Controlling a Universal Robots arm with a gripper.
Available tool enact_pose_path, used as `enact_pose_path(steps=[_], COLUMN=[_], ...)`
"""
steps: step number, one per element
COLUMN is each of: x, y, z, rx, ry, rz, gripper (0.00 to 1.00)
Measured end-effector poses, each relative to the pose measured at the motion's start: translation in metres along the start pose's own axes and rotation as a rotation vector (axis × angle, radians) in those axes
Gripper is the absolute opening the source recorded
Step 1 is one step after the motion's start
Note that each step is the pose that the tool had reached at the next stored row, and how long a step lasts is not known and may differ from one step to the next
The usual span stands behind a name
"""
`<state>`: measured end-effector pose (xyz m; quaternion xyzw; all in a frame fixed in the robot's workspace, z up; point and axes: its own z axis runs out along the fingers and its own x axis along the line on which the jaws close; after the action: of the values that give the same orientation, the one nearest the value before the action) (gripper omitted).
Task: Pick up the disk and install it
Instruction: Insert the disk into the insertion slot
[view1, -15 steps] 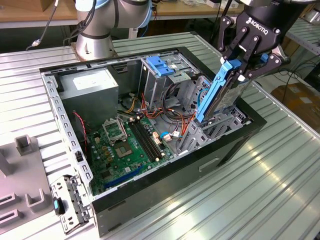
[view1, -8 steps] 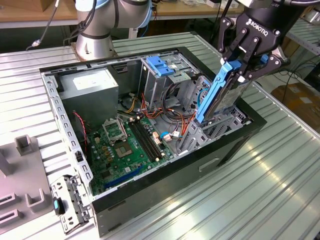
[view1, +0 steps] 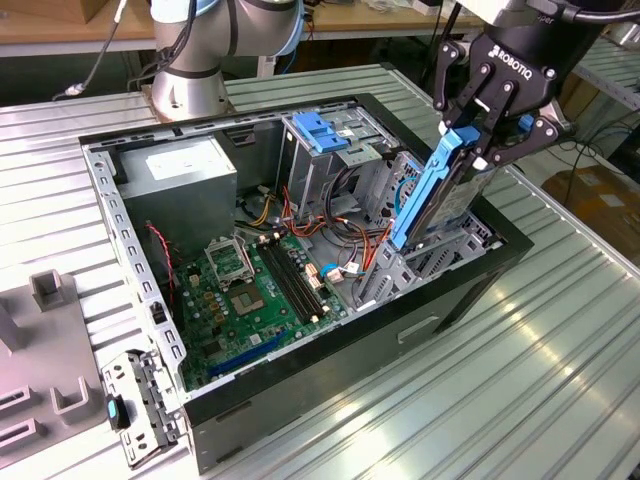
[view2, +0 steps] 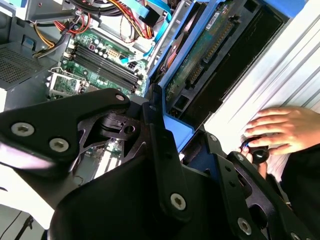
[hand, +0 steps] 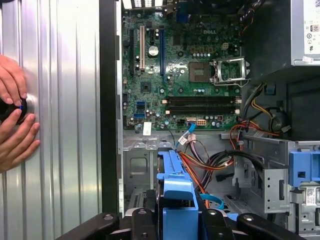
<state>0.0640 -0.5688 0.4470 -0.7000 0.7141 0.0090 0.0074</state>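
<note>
Jaws clamped on disk (view1: 437, 190) — held tilted, btm end down inside PC case (view1: 300, 385)

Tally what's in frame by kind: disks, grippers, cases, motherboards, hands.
disk: 1
gripper: 1
case: 1
motherboard: 1
hands: 2
Total: 6
</note>
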Motion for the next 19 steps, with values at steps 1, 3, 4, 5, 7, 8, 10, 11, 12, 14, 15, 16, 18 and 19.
enact_pose_path(steps=[1, 3, 4, 5, 7, 8, 10, 11, 12, 14, 15, 16, 18, 19], x=[0.0001, 0.0001, 0.0002, 0.0002, 0.0004, 0.0005, 0.0007, 0.0008, 0.001, 0.0016, 0.0019, 0.002, 0.0023, 0.0024], y=[0.0, 0.0, 0.0, 0.0, 0.0, 0.0, 0.0, 0.0, 0.0, 0.0, 0.0, -0.0001, -0.0001, -0.0001], z=[0.0009, 0.0026, 0.0038, 0.0044, 0.0068, 0.0079, 0.01, 0.011, 0.0127, 0.0165, 0.0182, 0.0197, 0.0232, 0.0251], rx=[0.0, 0.0, 0.0, 0.0, 0.0, 0.0, 0.0, 0.0, -0.0001, 0.0, -0.0001, -0.0001, -0.0003, -0.0004], ry=[0.0, 0.0001, 0.0, -0.0001, 0.0001, 0.0, 0.0001, 0.0, 0.0001, -0.0002, 0.0001, 0.0001, -0.0001, 0.0001], rz=[0.0, 0.0, 0.0, 0.0, 0.0, 0.0, 0.0, 0.0, 0.0, 0.0, 0.0, 0.0, 0.0, 0.0], gripper=[0.37, 0.37, 0.37, 0.37, 0.37, 0.37, 0.37, 0.37, 0.37, 0.37, 0.37, 0.37, 0.37, 0.37])
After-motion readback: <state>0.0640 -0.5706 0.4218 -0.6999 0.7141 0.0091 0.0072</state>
